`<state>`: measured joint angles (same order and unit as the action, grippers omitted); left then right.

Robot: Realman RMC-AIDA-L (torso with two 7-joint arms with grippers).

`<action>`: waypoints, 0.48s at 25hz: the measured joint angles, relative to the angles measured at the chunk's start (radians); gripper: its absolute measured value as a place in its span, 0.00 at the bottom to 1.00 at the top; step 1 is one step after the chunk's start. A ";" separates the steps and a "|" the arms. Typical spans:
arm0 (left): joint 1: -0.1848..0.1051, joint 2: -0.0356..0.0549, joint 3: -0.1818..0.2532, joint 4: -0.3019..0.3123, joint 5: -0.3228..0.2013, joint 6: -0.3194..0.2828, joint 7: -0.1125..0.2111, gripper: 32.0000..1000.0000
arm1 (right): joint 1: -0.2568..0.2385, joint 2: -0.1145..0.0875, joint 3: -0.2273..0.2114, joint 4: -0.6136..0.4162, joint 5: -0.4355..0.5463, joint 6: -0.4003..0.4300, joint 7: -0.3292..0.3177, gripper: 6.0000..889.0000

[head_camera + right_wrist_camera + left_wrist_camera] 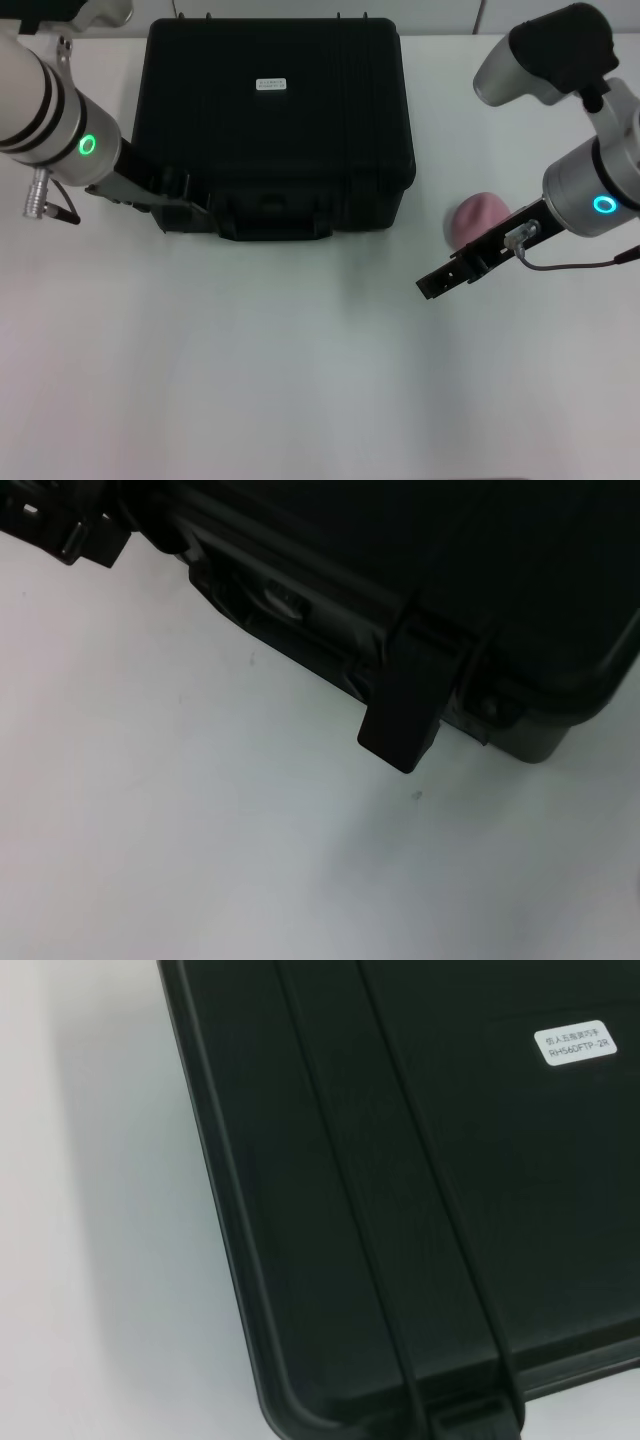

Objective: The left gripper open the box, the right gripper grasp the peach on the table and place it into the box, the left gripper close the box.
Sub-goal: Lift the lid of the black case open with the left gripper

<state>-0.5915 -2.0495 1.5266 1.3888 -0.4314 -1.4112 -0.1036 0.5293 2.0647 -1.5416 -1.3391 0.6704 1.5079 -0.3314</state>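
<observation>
Closed black box on a white counter, one robot arm at each side, with a pink peach waiting nearby.

The counter (pixel 300 380) carries the box (pixel 275 120), lid still down, white label (pixel 271 84) on top. The left gripper (pixel 175 190) sits at the box's front left corner, touching or nearly touching it; whether its jaws are open or closed cannot be told. The right gripper (pixel 440 280) hovers low over bare counter, empty, jaws looking closed, with the peach (pixel 475 220) just behind them, beside the arm. The right latch (pixel 405 715) appears to hang loose. Judged risks: if the left jaws push at the corner rather than catching the lid edge, the box may slide; the right arm could nudge the peach and roll it away.
</observation>
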 joint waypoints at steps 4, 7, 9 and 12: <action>0.000 0.0003 0.000 -0.001 0.003 -0.004 0.001 0.74 | 0.000 0.000 0.000 0.000 0.000 0.000 0.000 0.93; 0.001 0.0001 0.000 -0.001 0.005 -0.006 0.001 0.72 | 0.000 0.000 0.000 0.000 0.000 0.000 0.000 0.93; 0.001 0.0000 0.000 -0.001 0.005 -0.006 0.002 0.69 | 0.000 0.000 0.000 0.000 0.000 0.000 0.000 0.93; 0.002 -0.0001 0.000 0.003 0.005 -0.008 0.002 0.64 | 0.000 0.000 0.000 0.000 0.000 0.000 0.000 0.93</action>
<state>-0.5893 -2.0496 1.5264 1.3913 -0.4267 -1.4189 -0.1014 0.5292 2.0647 -1.5416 -1.3391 0.6704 1.5079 -0.3314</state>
